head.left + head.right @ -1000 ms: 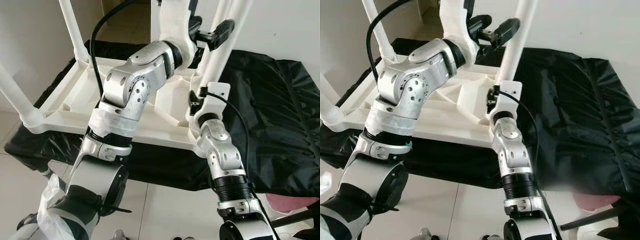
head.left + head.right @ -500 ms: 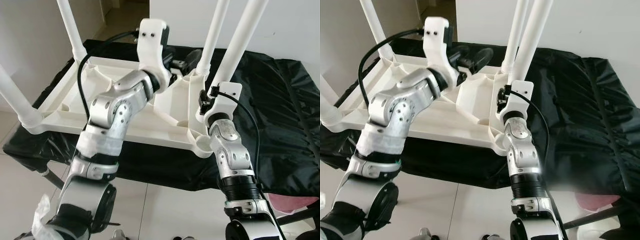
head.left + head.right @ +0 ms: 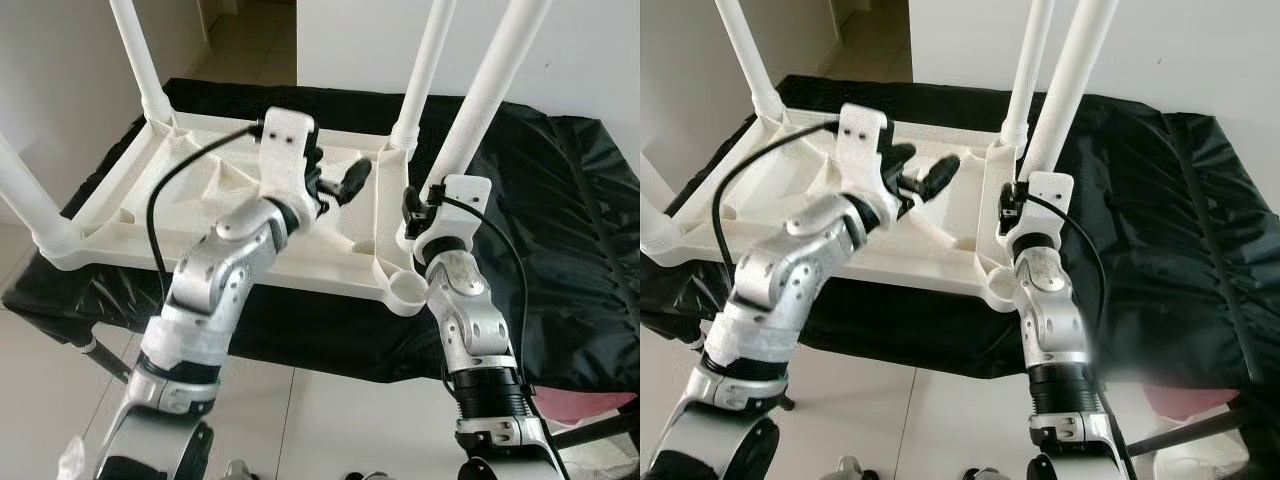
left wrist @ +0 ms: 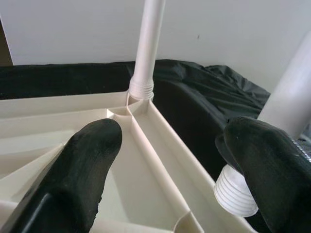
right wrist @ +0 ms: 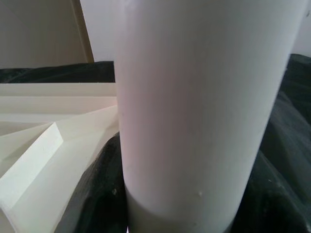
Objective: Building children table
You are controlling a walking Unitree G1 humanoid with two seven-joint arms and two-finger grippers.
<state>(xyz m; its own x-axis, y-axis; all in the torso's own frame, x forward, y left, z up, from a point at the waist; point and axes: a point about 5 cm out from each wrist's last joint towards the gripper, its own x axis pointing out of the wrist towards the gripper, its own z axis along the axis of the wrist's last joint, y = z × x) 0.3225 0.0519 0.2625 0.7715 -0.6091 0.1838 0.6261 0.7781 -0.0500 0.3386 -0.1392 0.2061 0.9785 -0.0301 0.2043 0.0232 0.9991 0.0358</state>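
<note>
Left eye view: the loose leg (image 3: 488,90) stands tilted at centre right above the inverted tabletop (image 3: 120,200)'s empty socket (image 3: 405,290), clamped by the right gripper (image 3: 432,196). The left gripper (image 3: 335,185) hovers spread, empty. Misalignment would likely cross-thread the leg.

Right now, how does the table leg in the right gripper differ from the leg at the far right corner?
The held leg leans and its threaded end hangs outside the empty near-right socket; the far right leg stands upright, screwed into the upturned table top. The right gripper clamps the first; nothing touches the second. Both are white tubes.
</note>
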